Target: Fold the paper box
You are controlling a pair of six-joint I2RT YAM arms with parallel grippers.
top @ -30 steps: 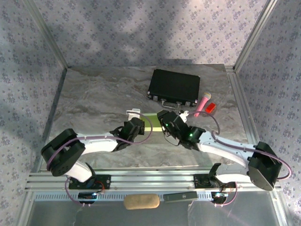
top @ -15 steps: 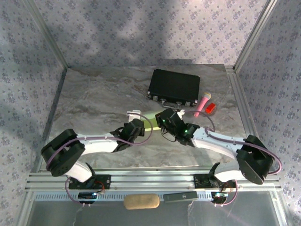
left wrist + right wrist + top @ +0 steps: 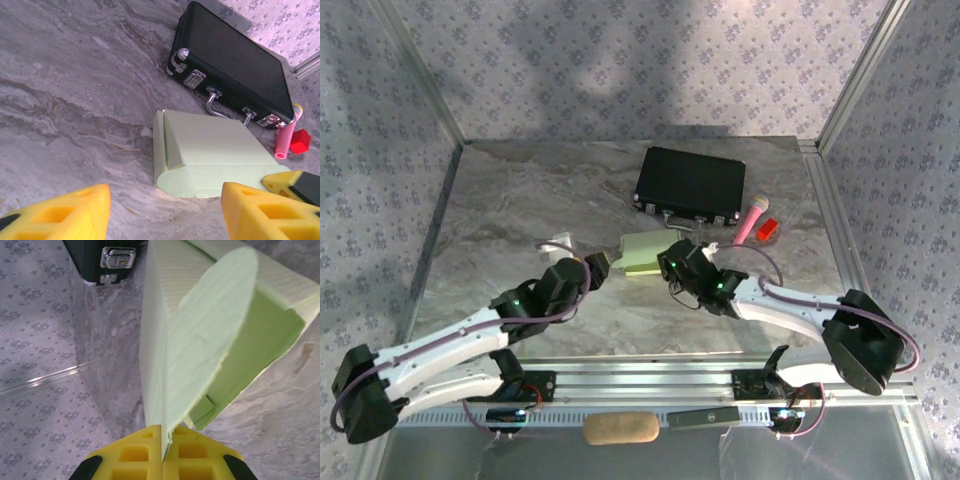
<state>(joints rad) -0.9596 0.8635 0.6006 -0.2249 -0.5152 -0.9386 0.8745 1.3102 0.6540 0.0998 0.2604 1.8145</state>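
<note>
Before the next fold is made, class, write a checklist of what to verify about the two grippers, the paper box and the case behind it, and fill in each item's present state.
1. Right gripper shut on an edge of the paper box: ok.
2. Left gripper open, nothing between its fingers: ok.
3. Box end closed: not ok; the right wrist view looks into an open end.
4. All flaps tucked in: not ok; a rounded flap stands out from the box.
5. Handle of the black case apart from the box's far edge: cannot tell.
</note>
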